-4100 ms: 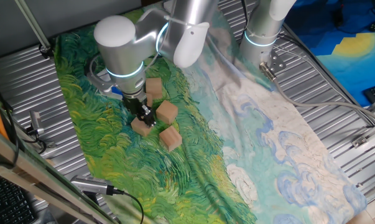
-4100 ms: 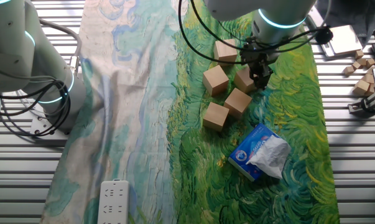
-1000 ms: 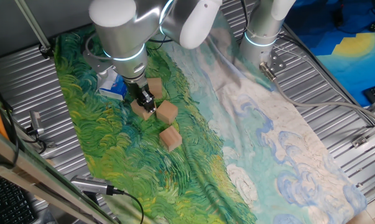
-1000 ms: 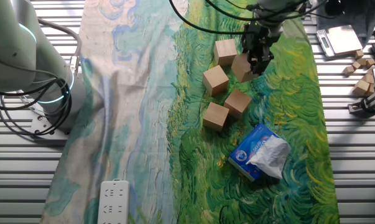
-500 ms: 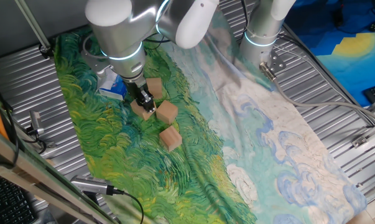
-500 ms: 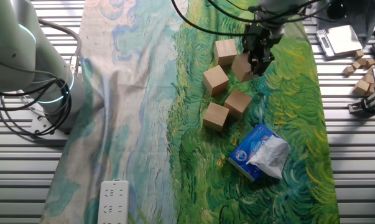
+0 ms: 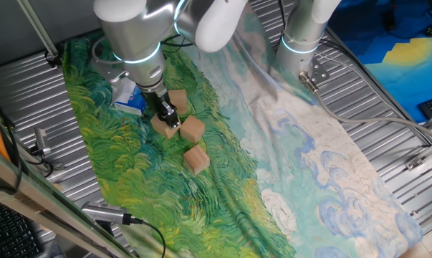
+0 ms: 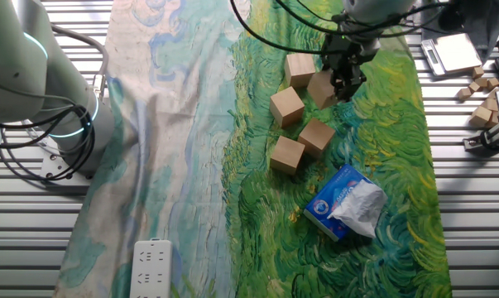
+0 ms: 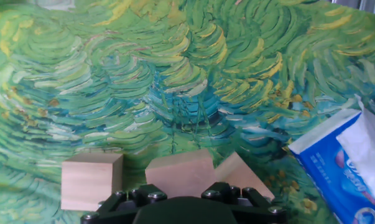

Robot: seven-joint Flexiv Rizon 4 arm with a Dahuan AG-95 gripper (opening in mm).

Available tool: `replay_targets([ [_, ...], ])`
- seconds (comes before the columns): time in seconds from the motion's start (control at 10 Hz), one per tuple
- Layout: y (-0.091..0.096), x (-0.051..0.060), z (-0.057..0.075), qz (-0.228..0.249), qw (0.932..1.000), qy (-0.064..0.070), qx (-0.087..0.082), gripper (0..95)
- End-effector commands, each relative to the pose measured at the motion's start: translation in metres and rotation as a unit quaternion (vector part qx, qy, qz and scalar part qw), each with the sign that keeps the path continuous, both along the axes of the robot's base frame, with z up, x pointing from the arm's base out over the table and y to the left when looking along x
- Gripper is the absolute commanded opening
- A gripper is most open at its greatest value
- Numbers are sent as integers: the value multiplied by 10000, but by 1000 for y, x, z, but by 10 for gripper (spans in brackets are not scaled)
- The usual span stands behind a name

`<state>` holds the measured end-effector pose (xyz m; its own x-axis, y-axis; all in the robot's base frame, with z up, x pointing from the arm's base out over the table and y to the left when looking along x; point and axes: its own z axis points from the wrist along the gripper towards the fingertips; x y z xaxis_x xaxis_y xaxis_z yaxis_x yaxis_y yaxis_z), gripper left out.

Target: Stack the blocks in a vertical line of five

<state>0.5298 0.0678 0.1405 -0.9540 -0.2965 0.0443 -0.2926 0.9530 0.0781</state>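
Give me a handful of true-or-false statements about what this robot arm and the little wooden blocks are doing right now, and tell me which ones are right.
1. The pincer is closed on a wooden block held above the cloth. True.
2. All five blocks are already stacked in one tower. False: no stack exists yet; the four other blocks lie singly on the cloth.
3. A blue-and-white packet lies on the green part of the painted cloth. True.
4. The packet rests on top of one of the blocks. False: it lies on the cloth, apart from the nearest block.
5. A white power strip lies near one end of the cloth. True.
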Motion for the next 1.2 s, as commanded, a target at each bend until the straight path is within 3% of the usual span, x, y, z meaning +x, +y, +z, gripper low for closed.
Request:
replay_targets([
  [0.1, 0, -1, 0, -17, 10000, 32, -5, 0],
  [0.3, 4, -3, 2, -131, 9999, 91, -22, 0],
  [0.9, 53, -31, 7, -688, 9975, 127, -139, 0],
  [1.2, 69, -31, 3, -957, 9952, 127, -138, 0],
])
